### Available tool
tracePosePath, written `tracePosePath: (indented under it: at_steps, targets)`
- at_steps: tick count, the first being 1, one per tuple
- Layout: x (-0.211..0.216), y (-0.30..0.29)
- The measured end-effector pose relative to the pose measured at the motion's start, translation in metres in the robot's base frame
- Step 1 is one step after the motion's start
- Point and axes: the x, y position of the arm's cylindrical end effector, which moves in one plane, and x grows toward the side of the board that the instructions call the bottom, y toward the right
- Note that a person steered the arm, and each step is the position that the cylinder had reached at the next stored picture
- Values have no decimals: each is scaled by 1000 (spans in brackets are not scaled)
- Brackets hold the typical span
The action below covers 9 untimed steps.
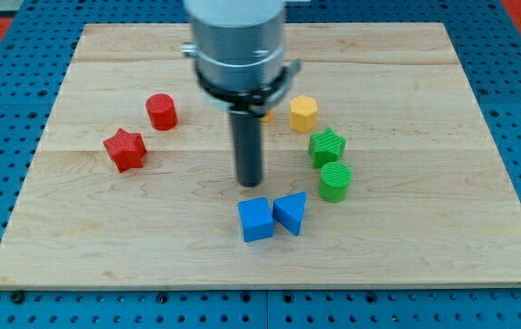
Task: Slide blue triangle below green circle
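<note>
The blue triangle (290, 212) lies on the wooden board, low and a little right of centre. It touches a blue cube (256, 219) on its left. The green circle (334, 181) stands just up and to the right of the triangle, a small gap apart. My tip (249, 182) is the lower end of the dark rod. It sits just above the blue cube and up-left of the triangle, touching neither.
A green star (327, 146) sits just above the green circle, with a yellow hexagon (303, 112) above that. Another yellow block (267, 115) is mostly hidden behind the rod. A red cylinder (161, 111) and a red star (125, 150) lie at the left.
</note>
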Motion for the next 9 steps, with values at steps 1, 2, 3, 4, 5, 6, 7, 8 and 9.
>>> tracePosePath:
  at_steps: [1,2,3,4,5,6,7,8,9]
  targets:
    - [42,20]
    - [39,18]
    - [36,18]
    - [47,18]
    - [67,17]
    - [81,16]
    - [86,16]
    - [93,13]
    - [114,15]
